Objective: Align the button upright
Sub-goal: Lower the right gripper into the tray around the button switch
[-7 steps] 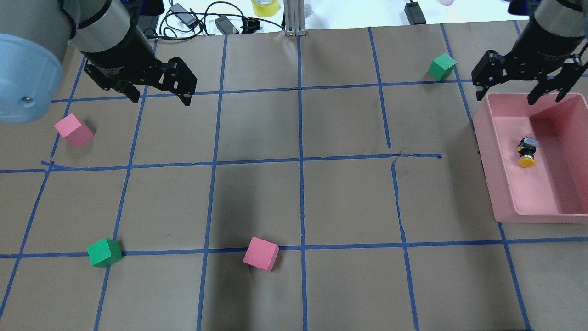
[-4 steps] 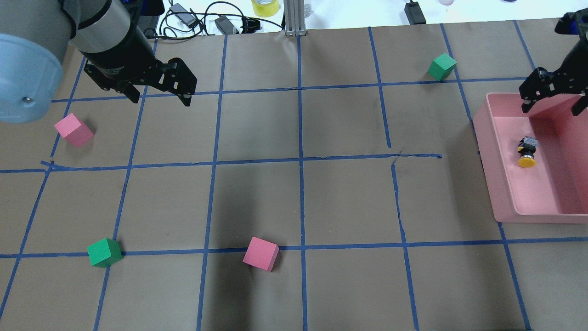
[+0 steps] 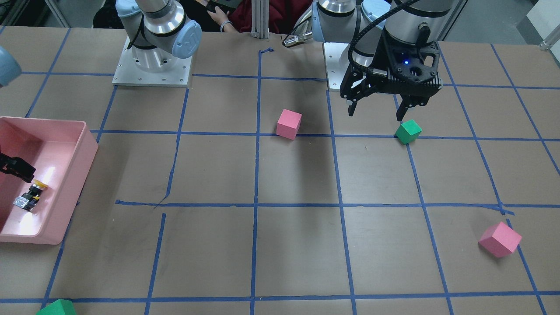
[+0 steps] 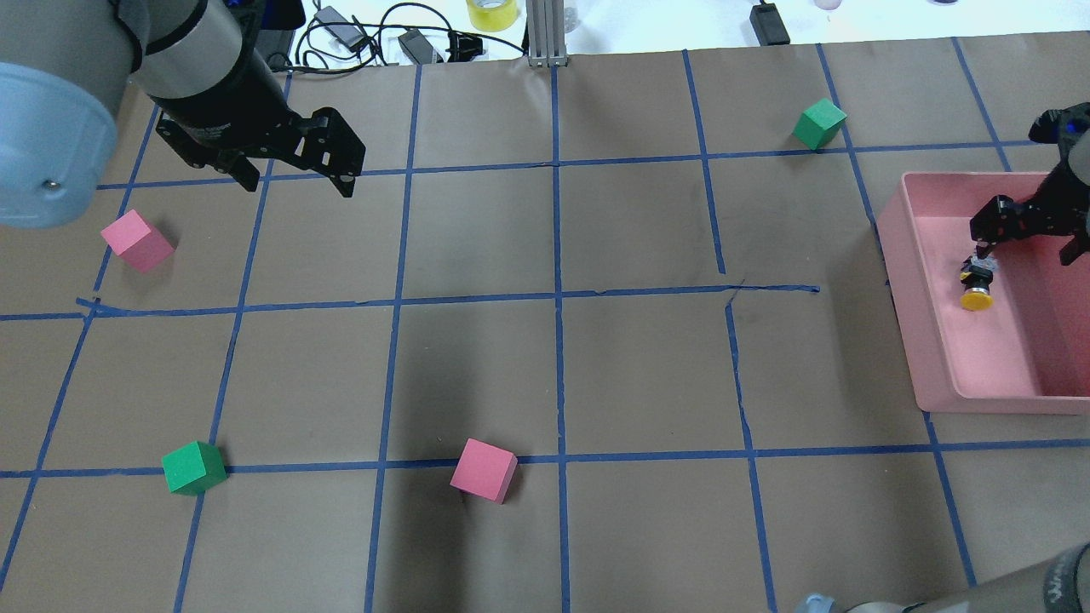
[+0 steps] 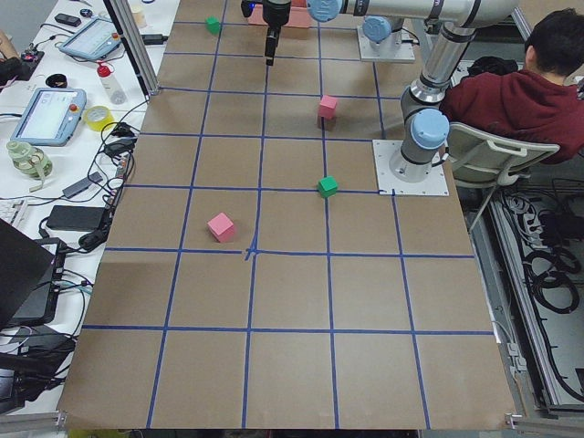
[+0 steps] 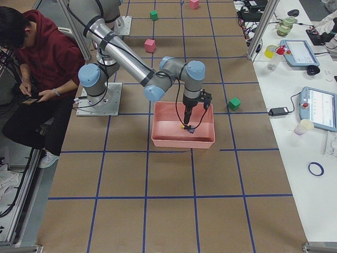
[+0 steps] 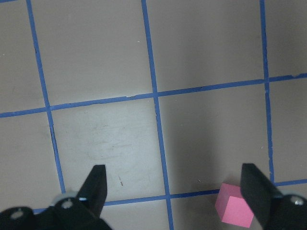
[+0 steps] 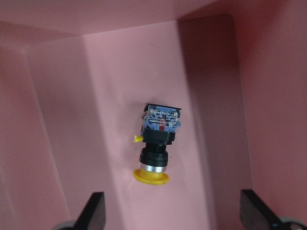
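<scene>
The button [image 4: 977, 285] lies on its side on the floor of the pink bin [image 4: 896, 255], with its yellow cap toward the robot and its silvery terminal end away. It also shows in the right wrist view [image 8: 156, 143] and the front view [image 3: 29, 197]. My right gripper [image 4: 1024, 247] is open, lowered into the bin, with its fingers straddling the spot just above the button [image 8: 175, 213]. My left gripper [image 4: 298, 183] is open and empty, and hovers over the table at the far left [image 7: 175, 191].
A pink cube [image 4: 136, 241] sits close to the left gripper. A green cube [image 4: 194, 467] and a pink cube [image 4: 484, 470] lie at the near side. Another green cube [image 4: 819, 123] lies beyond the bin. The bin walls [image 8: 57, 120] stand close around the right gripper.
My right gripper has moved to the right and down into the pink bin, ending over the button's terminal end. The button and the left arm have not moved.
</scene>
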